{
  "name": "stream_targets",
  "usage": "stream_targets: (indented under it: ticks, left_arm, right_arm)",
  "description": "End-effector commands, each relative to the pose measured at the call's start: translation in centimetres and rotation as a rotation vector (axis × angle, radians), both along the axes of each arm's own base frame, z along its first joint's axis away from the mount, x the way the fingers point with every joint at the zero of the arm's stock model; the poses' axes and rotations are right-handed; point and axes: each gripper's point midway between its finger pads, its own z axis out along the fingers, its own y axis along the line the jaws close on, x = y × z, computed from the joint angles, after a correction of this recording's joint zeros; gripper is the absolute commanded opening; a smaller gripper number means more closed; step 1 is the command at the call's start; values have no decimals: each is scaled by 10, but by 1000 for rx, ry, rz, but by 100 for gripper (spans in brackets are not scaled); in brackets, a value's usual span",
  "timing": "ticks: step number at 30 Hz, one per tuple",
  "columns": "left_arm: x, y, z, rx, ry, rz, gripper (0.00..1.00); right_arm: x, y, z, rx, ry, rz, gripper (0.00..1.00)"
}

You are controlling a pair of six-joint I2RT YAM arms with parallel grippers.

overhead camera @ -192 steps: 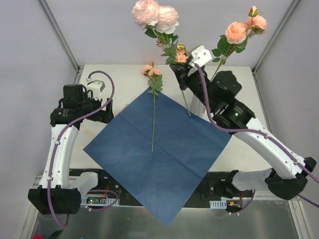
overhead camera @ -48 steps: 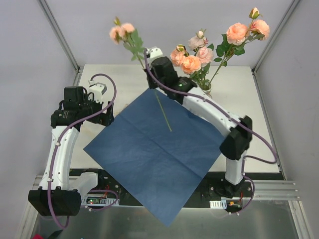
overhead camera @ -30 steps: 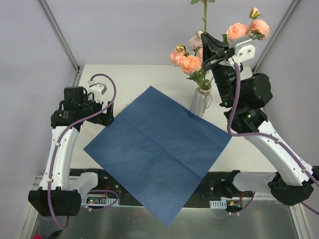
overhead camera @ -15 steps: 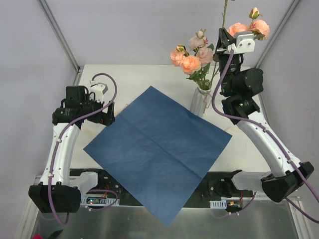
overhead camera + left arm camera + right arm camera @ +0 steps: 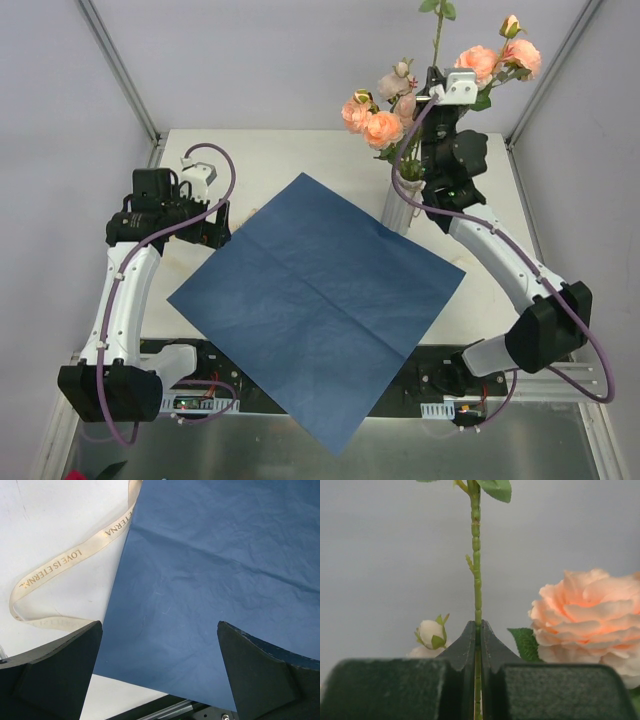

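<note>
The right tool (image 5: pixel 477 630), pinching a thin green stem (image 5: pixel 476 555), holds it upright above the white vase (image 5: pixel 403 205), with peach roses (image 5: pixel 585 615) crowding just beside its fingers. Lowered off-line, the stem could snag those blooms or tip the vase. The left tool (image 5: pixel 160 672) hangs spread above the blue paper (image 5: pixel 210 570) and a cream ribbon (image 5: pixel 75 557).

The paper sheet (image 5: pixel 315 300) lies on the desk (image 5: pixel 240 150), with the ribbon (image 5: pixel 65 562) just beside its left edge, the left pincer (image 5: pixel 159 647) over that edge, the vase (image 5: pixel 398 205) at its far right edge, and the stem (image 5: pixel 477 580) upright in the right pincer (image 5: pixel 477 645) beyond that edge.
</note>
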Motion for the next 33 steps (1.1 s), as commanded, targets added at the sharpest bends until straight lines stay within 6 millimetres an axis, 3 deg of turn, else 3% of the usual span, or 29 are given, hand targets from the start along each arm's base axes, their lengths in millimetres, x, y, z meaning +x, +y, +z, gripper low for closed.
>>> stream_targets:
  ticks: [1, 4, 5, 7, 9, 13, 16, 19, 22, 23, 25, 26, 28, 33]
  left_arm:
    - [9, 5, 13, 24, -53, 2, 99]
    - [8, 4, 13, 23, -53, -1, 99]
    - [8, 4, 14, 21, -56, -1, 99]
    - [8, 3, 15, 19, -59, -5, 99]
    - [8, 3, 16, 15, -59, -6, 99]
    - [9, 0, 18, 1, -60, -11, 99]
    - [7, -1, 17, -6, -59, -13, 99]
    - [5, -1, 16, -4, -60, -15, 99]
    - [4, 0, 13, 0, -59, -17, 99]
    - [4, -1, 13, -1, -60, -18, 99]
    - [3, -1, 12, -3, -57, -18, 99]
    - [3, -1, 12, -4, -58, -17, 99]
    - [2, -2, 13, -7, -61, -22, 99]
    - [2, -4, 12, -19, -60, -19, 99]
  right_arm:
    - [-6, -8, 9, 84, -83, -15, 1]
    - [-11, -13, 0, 89, -72, -42, 1]
    - [-11, -13, -13, 77, -50, -47, 1]
    - [-22, -14, -14, 86, -54, -51, 1]
    - [-28, -11, -28, 73, -23, -44, 1]
    - [-47, -14, -37, 82, 12, -41, 9]
    - [-61, -13, -47, 92, 49, -26, 24]
    - [-78, -11, -52, 97, 67, -6, 29]
    - [-83, -14, -56, 116, 127, -6, 48]
    - [-82, -15, -67, 103, 187, -11, 58]
    - [-87, -20, -65, 159, 226, -9, 67]
    - [-87, -20, -78, 135, 295, -17, 79]
    - [-88, -22, -88, 184, 378, -30, 95]
    - [-99, -20, -124, 110, 663, -44, 96]
